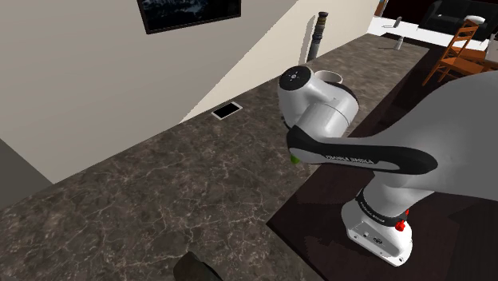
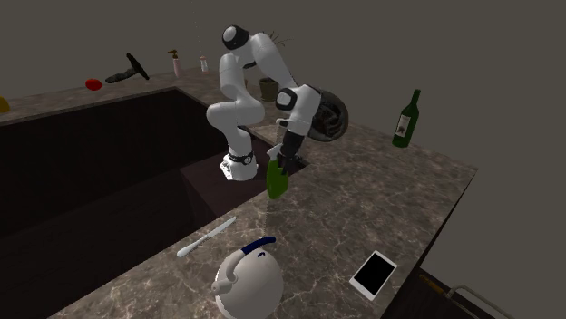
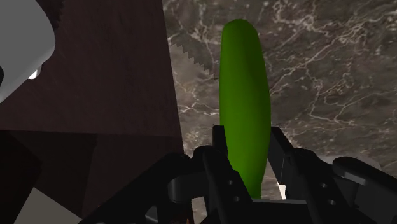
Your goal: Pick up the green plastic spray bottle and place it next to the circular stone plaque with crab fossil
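The tool [image 3: 248, 139] clasps the green bottle [image 3: 243, 76], its length running straight outward.

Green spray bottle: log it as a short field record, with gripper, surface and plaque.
bottle: green spray bottle, plain green, elongated
gripper: gripper shut on it, fingers clasping both sides
surface: dark veined countertop, bottle near its edge
lifted: cannot tell
plaque: round dark plaque, partly behind the arm, apart from the bottle
placed: not yet
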Tool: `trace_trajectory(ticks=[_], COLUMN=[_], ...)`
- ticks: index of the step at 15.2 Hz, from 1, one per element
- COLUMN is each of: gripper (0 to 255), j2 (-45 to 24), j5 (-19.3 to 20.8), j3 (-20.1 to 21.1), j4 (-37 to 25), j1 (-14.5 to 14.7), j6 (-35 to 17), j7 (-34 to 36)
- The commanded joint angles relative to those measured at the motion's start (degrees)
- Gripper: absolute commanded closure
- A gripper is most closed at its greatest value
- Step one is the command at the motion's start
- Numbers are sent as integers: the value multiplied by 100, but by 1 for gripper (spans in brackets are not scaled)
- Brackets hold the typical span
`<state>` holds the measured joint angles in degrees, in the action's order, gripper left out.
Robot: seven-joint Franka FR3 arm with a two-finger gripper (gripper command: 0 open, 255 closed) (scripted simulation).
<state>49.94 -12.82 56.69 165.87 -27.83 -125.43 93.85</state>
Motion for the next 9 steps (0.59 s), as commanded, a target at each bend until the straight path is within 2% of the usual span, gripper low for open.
trace_trajectory(ticks=[1,9], gripper=[255,255], j2=[116,525], j5=[37,241], j3=[-132,-643], j4=[-66,-394], j1=[52,157], j6=[182,890], j7=[-71,-366])
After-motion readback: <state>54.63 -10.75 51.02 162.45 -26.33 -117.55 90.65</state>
